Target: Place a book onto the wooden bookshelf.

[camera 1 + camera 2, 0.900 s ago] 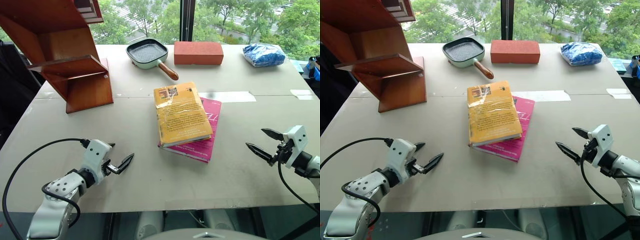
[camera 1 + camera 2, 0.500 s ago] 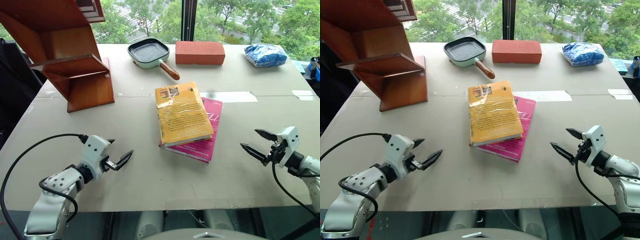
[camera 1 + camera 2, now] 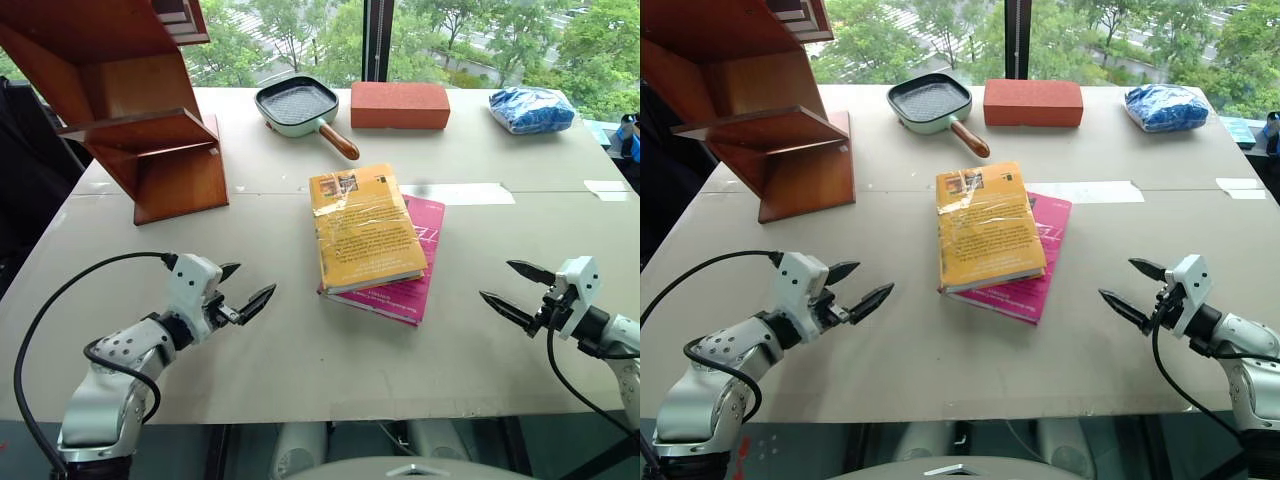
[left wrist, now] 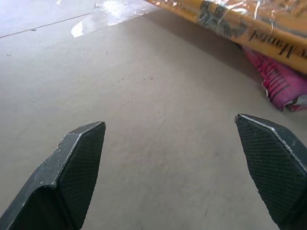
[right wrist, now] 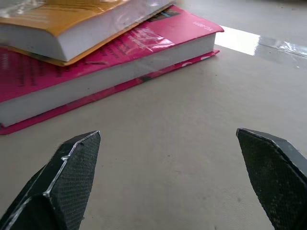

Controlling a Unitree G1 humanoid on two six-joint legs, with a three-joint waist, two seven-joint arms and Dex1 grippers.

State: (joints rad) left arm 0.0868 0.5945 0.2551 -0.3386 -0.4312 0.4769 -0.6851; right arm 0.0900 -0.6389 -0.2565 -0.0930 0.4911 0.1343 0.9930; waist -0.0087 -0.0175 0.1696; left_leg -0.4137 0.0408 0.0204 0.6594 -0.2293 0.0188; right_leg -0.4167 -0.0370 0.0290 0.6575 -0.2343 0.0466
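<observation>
book (image 3: pixel 364 228) between the two open grippers, in neither's fingers (image 3: pixel 257 297)

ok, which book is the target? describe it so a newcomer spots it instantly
Find the grey table under the window; two stacked books lie at its middle. The book to take is the thick yellow-orange one on top, plastic-wrapped, lying askew over the thinner magenta book.

**Colours and patterns on the table**

We are seeing a yellow-orange book (image 3: pixel 364 228) with dark text lines and a small picture at one corner, lying on a magenta-pink book (image 3: pixel 413 262). The bookshelf (image 3: pixel 130 95) is showing reddish-brown polished wood. The pan (image 3: pixel 295 105) is looking pale green with a dark ribbed inside and a brown handle. The block (image 3: pixel 399 104) is reading brick red, the bag (image 3: pixel 530 108) blue, the table (image 3: pixel 300 350) beige-grey. Fingertips (image 4: pixel 81 158) are showing black cross-hatch.
</observation>
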